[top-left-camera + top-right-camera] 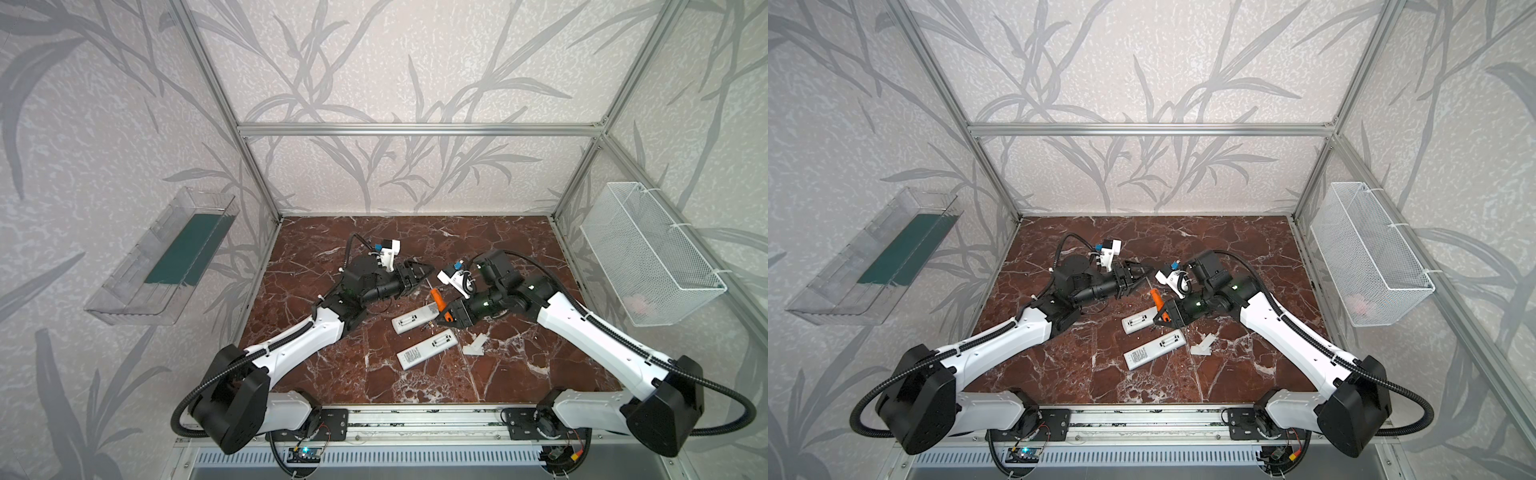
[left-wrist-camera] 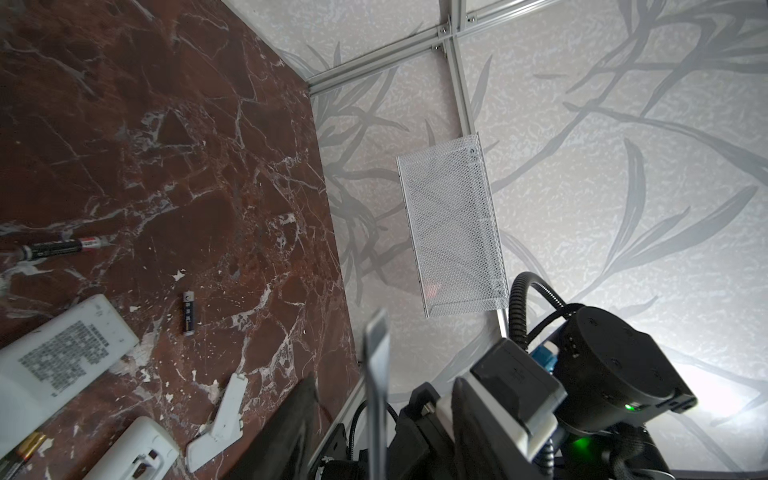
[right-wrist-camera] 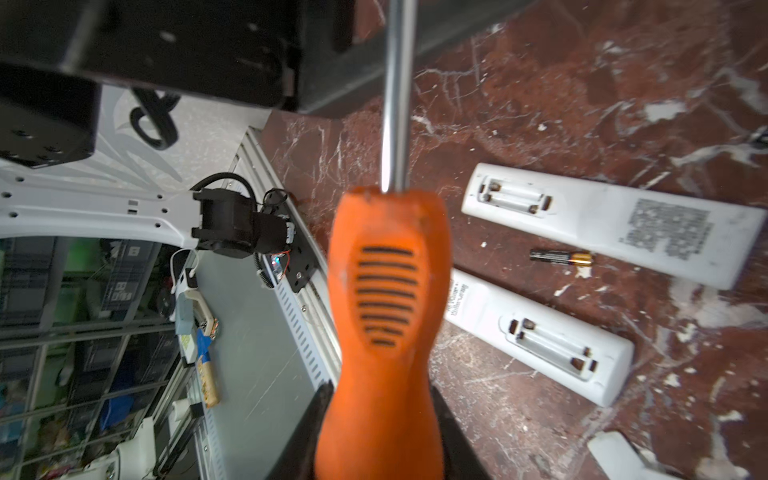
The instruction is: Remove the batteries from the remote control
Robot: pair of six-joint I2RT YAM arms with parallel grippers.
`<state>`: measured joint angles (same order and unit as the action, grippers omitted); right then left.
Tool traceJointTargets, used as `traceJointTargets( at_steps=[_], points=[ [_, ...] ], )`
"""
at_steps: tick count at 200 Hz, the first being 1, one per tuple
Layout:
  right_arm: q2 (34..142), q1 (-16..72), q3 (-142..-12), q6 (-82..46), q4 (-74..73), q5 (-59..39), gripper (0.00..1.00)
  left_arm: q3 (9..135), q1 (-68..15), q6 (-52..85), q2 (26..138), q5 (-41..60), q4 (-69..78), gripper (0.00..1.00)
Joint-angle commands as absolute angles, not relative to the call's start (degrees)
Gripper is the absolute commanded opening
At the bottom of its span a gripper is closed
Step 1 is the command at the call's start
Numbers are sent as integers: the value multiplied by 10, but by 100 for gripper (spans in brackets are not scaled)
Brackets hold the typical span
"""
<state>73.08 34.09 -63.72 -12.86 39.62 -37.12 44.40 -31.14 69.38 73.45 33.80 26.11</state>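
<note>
White-shelled arms (image 1: pixel 291 349) carry black joints (image 1: pixel 232 399), ribbed cables (image 1: pixel 179 415).

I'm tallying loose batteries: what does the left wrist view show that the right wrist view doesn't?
Left wrist only: a dark battery, a second battery farther off, and the mesh basket. Right wrist only: the screwdriver's orange handle, gripped between the right fingers. Both: the two white remotes, a gold-ended battery between them, and the screwdriver's metal shaft.
</note>
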Motion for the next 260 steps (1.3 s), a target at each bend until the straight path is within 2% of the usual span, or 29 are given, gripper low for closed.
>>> traceJointTargets(
  at_steps=[1,10,34,74,106,135,172,208,260],
  points=[
    [720,310,-642,-131,386,-302,21,420,-263,703,676,355,254,66],
    [733,297,-651,-122,394,-275,21,411,-238,701,652,358,238,69],
    [788,267,-681,-95,412,-209,21,396,-172,666,592,375,160,70],
    [947,251,-787,-44,434,-72,21,407,-89,490,539,351,-65,70],
    [1108,246,-918,2,503,-9,19,410,-51,383,527,318,-149,70],
    [1203,240,-979,32,518,27,18,398,-32,323,532,303,-173,71],
    [1248,233,-999,39,516,44,19,370,7,326,542,338,-155,71],
    [1259,223,-989,17,505,26,31,369,58,330,561,383,-146,71],
    [1266,223,-969,9,496,10,43,357,71,347,568,400,-127,71]
  ],
)
